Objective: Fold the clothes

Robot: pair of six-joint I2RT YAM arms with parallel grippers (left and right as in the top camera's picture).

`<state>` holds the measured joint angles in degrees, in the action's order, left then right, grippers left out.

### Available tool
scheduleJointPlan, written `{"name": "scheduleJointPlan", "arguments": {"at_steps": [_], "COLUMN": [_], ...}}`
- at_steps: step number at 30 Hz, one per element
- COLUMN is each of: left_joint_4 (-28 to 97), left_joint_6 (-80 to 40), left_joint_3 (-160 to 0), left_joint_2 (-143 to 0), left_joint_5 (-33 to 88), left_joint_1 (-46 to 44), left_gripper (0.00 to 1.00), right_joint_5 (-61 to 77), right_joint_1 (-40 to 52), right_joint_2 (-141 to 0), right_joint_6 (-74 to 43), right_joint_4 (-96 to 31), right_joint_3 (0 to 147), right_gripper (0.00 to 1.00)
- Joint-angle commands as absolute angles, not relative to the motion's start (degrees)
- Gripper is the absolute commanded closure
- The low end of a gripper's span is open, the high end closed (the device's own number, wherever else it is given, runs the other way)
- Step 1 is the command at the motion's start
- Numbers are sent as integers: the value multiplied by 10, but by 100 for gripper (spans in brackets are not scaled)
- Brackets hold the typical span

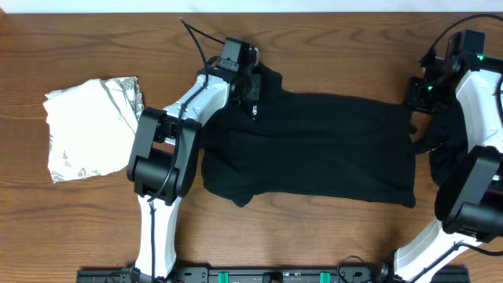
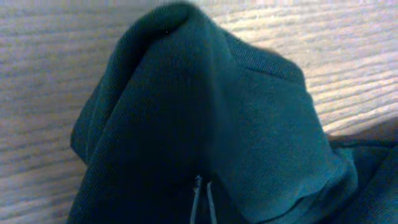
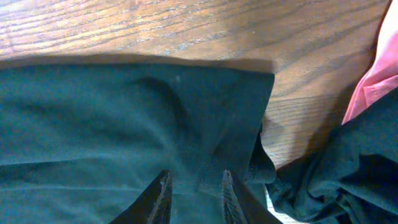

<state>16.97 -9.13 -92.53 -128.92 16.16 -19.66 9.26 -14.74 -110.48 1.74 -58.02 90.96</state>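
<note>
Black short-sleeved shirt [image 1: 314, 149] is lying spread out lengthwise across the middle of the wooden table [image 1: 330, 39], mostly flat, with some rumpling along its near edge.

Left gripper [image 2: 202, 199] is sitting at the shirt's far left corner. In the left wrist view its fingertips are pressing together on a pinch of the fabric, which is standing up in a rounded peak above the wood. Claw state: clamped on the black shirt.

Right gripper [image 3: 196, 193] is sitting at the shirt's right end. In the right wrist view its two fingers [image 3: 163, 194] are standing apart, with the shirt's edge lying between and beneath them and a small wrinkle running up from the gap. Claw state: apart, not pinching cloth.

Markings: a small white logo [image 1: 254, 110] is showing on the shirt just beside the left gripper. It is too small to read. No other writing is legible.

Other garments:
- Folded white garment with grey print [image 1: 86, 130] is lying on the left side of the table, well apart from the shirt. The print is showing along its right and lower-left edges.
- Crumpled dark clothes [image 3: 336, 180] are lying heaped just beside the shirt's right end, under the right arm.
- Pink piece [image 3: 376, 78] is showing at the far edge of that heap, touching it.
</note>
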Motion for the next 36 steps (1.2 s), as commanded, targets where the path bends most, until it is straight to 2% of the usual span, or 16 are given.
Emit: {"name": "scheduleJointPlan", "arguments": {"at_steps": [1,10,16,19,23,28,33,36], "left_joint_4": [152,79,76,51,-41,-167,-187,-182], "left_joint_6": [-86,-103,-123,-123,-123,-154,-214,-215], "left_joint_3": [-929,-929,-930,-930,-930,-931,-941,-952], "left_joint_2": [-1294,-1326,-1379,-1390,-1391,-1391,-1392,-1391], "left_joint_5": [163,159,172,134,52,17,25,84], "left_joint_1": [-195,-195,-193,-184,-159,-112,-65,-46], "left_gripper": [92,92,92,93,94,94,94,94], "right_joint_5": [88,92,93,93,93,93,97,108], "right_joint_1": [-145,-140,-128,-123,-114,-93,-82,-78], "right_joint_2": [-1097,-1097,-1097,-1097,-1097,-1097,-1097,-1097], "right_joint_6": [19,18,17,17,17,18,18,18], "right_joint_4": [-582,-623,-643,-644,-653,-651,-637,-628], "right_joint_3": [914,914,914,914,914,914,914,914], "right_gripper": [74,80,82,82,82,81,79,78]}}
